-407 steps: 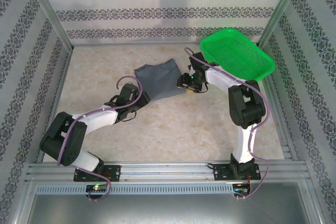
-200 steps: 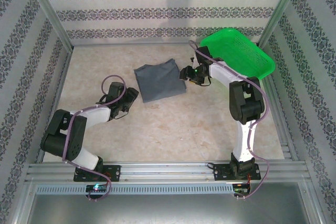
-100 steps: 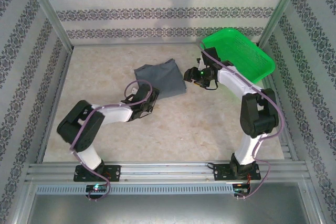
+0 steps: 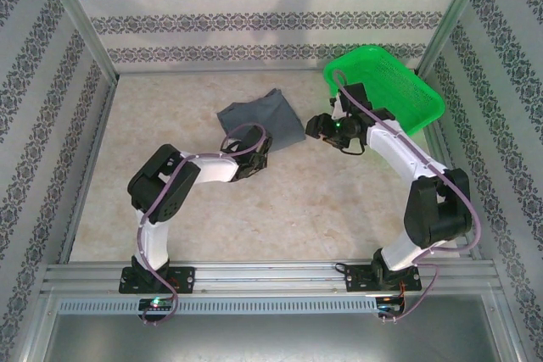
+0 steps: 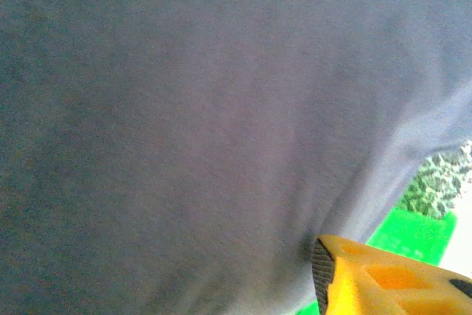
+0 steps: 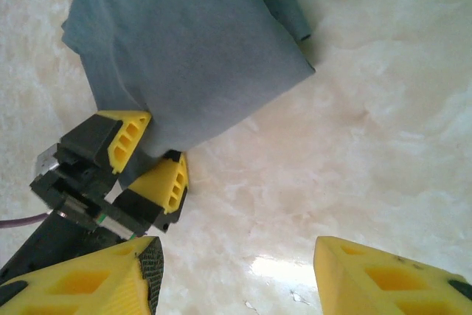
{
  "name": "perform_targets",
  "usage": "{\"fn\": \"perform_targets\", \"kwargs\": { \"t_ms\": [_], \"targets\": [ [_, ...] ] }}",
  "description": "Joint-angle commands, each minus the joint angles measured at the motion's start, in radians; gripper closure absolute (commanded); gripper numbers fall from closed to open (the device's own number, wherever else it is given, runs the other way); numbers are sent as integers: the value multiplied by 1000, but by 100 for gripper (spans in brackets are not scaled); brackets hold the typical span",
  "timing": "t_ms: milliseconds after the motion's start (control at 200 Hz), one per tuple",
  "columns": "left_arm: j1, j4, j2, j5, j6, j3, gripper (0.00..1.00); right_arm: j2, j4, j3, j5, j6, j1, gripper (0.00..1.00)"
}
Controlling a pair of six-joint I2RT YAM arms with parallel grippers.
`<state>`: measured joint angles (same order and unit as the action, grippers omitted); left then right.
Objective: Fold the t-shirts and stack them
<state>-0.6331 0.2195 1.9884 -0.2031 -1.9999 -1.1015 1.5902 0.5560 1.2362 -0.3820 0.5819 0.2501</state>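
On the left, the left gripper (image 6: 164, 142) reaches the near edge of the t-shirt (image 4: 259, 120). Its yellow fingers (image 6: 125, 136) sit on either side of that edge with cloth between them, but I cannot tell whether they are pressing on it. The slate-grey shirt lies as a compact, roughly folded bundle on the pale worktop (image 4: 297, 209), a little left of centre and towards the back. It looks light and limp, so it will likely sag and unfold if lifted by one point. A hold on an edge or corner that gathers all the layers seems best, with the far side supported or dragged flat. Just right of the shirt, the right gripper (image 4: 321, 126) hovers with its fingers spread wide and nothing between them. Behind it the green basket (image 4: 399, 82) stands tilted at the back right corner, near that arm's elbow, and could crowd a wide swing.
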Motion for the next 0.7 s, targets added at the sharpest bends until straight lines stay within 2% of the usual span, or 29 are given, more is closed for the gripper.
{"fn": "perform_targets", "kwargs": {
  "t_ms": [0, 160, 330, 490, 590, 694],
  "targets": [
    [27, -112, 36, -55, -106, -21, 61, -37, 24, -12, 8, 19, -16, 43],
    [117, -62, 44, -71, -91, 25, 100, -56, 31, -21, 15, 22, -24, 43],
    [264, 23, 5, -65, 17, 92, 100, -80, 37, -26, 22, 28, -28, 43],
    [475, 134, -37, 5, 227, 166, 100, -101, 44, -27, 22, 29, -29, 44],
    [647, 250, -2, 138, 425, 160, 100, -117, 45, -35, 17, 20, -25, 44],
    [807, 275, 35, 254, 578, 115, 100, -134, 41, -48, 6, 9, -20, 44]
  ]
}}
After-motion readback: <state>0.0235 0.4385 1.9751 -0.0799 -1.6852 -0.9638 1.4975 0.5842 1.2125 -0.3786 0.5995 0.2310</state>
